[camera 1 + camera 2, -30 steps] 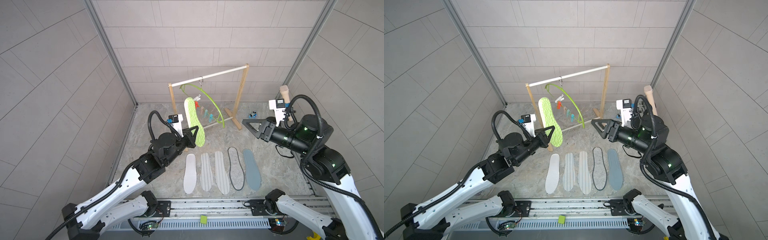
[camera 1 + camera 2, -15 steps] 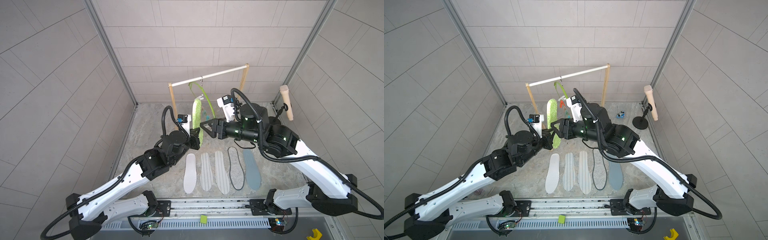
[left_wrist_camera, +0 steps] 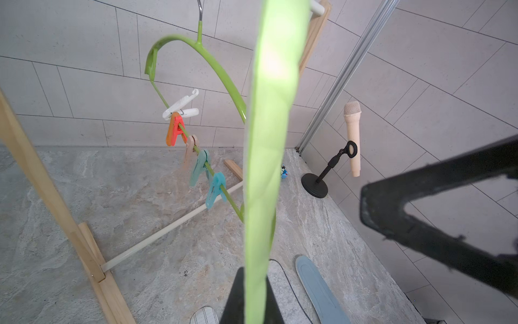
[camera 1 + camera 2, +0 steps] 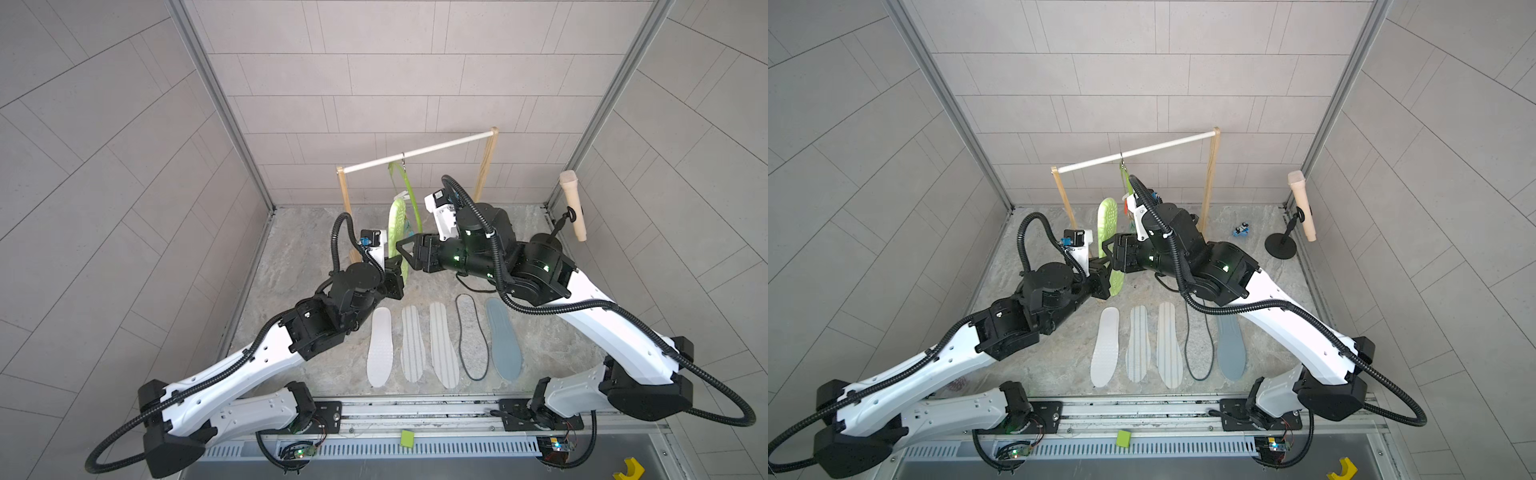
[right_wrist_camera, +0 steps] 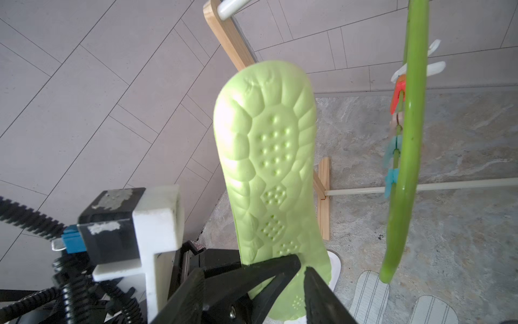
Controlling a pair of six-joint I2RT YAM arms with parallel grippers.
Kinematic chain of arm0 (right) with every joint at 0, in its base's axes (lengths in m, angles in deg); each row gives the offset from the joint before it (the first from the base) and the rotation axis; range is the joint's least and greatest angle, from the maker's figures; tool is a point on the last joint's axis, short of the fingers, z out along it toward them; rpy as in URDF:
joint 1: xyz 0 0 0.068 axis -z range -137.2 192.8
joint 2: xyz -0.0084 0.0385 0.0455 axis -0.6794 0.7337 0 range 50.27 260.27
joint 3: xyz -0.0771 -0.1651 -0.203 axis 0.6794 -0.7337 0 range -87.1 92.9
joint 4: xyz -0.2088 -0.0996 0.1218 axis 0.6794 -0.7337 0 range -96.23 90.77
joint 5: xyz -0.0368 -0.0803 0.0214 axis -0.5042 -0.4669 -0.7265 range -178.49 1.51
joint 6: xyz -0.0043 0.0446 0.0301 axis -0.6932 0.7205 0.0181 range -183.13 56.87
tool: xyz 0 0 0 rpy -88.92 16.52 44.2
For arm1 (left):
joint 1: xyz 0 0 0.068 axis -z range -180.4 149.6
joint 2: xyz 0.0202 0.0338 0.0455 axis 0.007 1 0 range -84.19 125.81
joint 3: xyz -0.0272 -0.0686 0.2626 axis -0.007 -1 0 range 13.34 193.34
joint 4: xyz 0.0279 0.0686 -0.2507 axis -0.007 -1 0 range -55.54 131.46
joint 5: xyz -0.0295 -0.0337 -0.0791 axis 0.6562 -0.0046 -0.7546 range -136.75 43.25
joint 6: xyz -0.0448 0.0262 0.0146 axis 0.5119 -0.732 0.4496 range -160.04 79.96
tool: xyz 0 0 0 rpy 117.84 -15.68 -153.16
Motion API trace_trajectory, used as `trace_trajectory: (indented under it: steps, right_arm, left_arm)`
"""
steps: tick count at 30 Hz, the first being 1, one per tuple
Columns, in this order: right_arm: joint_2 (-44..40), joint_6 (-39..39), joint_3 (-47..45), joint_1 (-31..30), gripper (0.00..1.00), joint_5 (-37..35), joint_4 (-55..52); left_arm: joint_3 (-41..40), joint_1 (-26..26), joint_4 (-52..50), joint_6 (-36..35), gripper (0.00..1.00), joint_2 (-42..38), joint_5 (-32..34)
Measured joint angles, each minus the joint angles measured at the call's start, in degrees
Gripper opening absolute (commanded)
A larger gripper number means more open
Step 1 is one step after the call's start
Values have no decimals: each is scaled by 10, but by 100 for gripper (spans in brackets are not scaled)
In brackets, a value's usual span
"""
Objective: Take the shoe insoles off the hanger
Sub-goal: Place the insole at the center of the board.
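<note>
In both top views the left pincer [image 4: 401,270] is clamped tight on the heel end of the mint insole [image 4: 397,224]. The insole stands upright above the bench [image 4: 299,257], just in front of the hanger [image 4: 409,195], which hangs from the white rod of the wooden rack [image 4: 486,166]. The right pincer [image 4: 402,251] faces it from the other side, jaws apart, close to the insole's lower part.

Five more lie flat in a row on the bench, nearer the robot: the white dotted insole [image 4: 380,347], a striped insole [image 4: 412,345], a second striped insole [image 4: 444,345], the grey felt insole [image 4: 471,336] and the blue-grey insole [image 4: 503,338]. In a top view the right arm covers part of the last two, and a small blue thing [image 4: 1241,229] shows near the microphone stand [image 4: 1281,245].

The left wrist view shows the mint insole edge-on, a narrow green strip rising from between the black fingers [image 3: 238,294]. Behind it the hanger's bar carries five clothespins [image 3: 200,168]: white, orange, beige, teal and light blue. All of them are apart from the insole. One finger of the right pincer stands off to the side, clear of the strip.

Only the right wrist view shows the insole's lime underside with its raised dots. The toe end is up in the air beside the hanger's arch, not touching it. The right pincer's two fingers stand part open in front of the heel; whether they touch it I cannot tell.
</note>
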Motion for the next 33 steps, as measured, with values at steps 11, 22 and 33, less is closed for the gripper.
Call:
trace_trajectory:
  steps: [11,22,33]
  right_arm:
    - [27,5,1,0,59,12,3]
    - [66,16,24,1,53,19,14]
    - [82,28,44,3,24,19,5]
  left_arm:
    - [0,2,2,-5,0,-5,-2]
    - [0,5,-1,-7,0,-6,1]
    - [14,14,-11,-27,0,8,20]
